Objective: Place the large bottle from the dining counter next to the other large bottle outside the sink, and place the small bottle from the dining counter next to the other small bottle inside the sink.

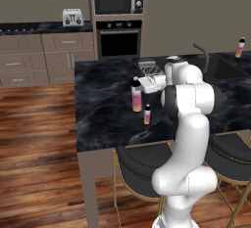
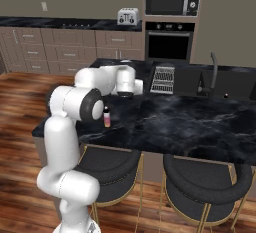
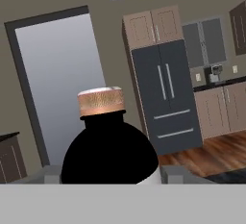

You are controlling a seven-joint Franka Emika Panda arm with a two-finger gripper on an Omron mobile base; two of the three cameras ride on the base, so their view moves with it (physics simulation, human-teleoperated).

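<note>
The large bottle (image 1: pixel 136 96), pink-orange with a dark shoulder and copper cap, is upright near the left end of the black dining counter (image 1: pixel 100 109). My gripper (image 1: pixel 140 85) reaches it from the right and is shut on its upper body. In the hand view its cap (image 3: pixel 101 101) and black shoulder sit right between my fingers (image 3: pixel 174 173). The small bottle (image 1: pixel 147 114) (image 2: pixel 106 117) stands on the counter just in front of it. The other large bottle (image 1: pixel 240 47) stands at the far right, beyond the sink (image 1: pixel 223 68) (image 2: pixel 187 79).
A ribbed drain rack (image 1: pixel 149 67) (image 2: pixel 163 79) lies behind my hand, beside the curved faucet (image 1: pixel 202 53) (image 2: pixel 214 72). Black stools (image 1: pixel 139 166) (image 2: pixel 200 179) stand under the counter's near edge. An oven, microwave and toaster (image 1: pixel 72 17) line the back wall.
</note>
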